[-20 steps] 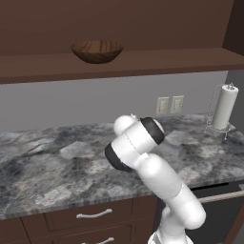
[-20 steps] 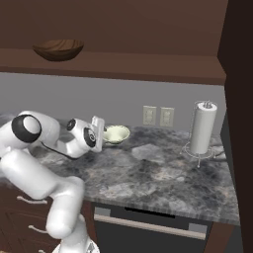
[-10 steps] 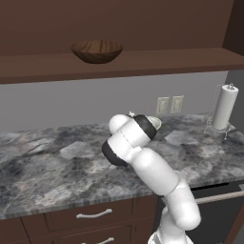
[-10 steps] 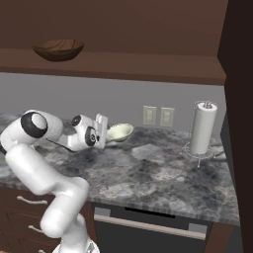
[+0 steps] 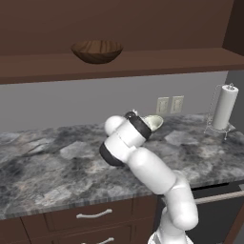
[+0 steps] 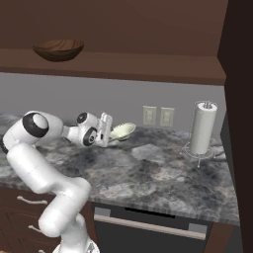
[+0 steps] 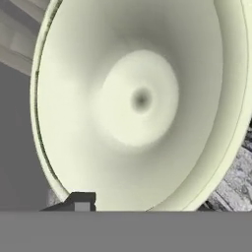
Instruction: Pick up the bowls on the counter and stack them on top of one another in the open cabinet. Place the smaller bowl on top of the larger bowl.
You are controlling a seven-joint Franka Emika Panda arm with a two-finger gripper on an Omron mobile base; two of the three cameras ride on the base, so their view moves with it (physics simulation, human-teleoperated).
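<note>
Two bowls show; the larger bowl (image 5: 97, 50) is wide, brown and streaky like wood, and sits on the shelf board of the open cabinet (image 5: 157, 59); the smaller bowl (image 6: 122, 131) is pale, smooth and shiny; it is tipped on its side above the back edge of the grey stony counter (image 6: 163, 173); it has come up higher than before; the pincer (image 6: 109, 132) grips its rim, fingers closed on it.
</note>
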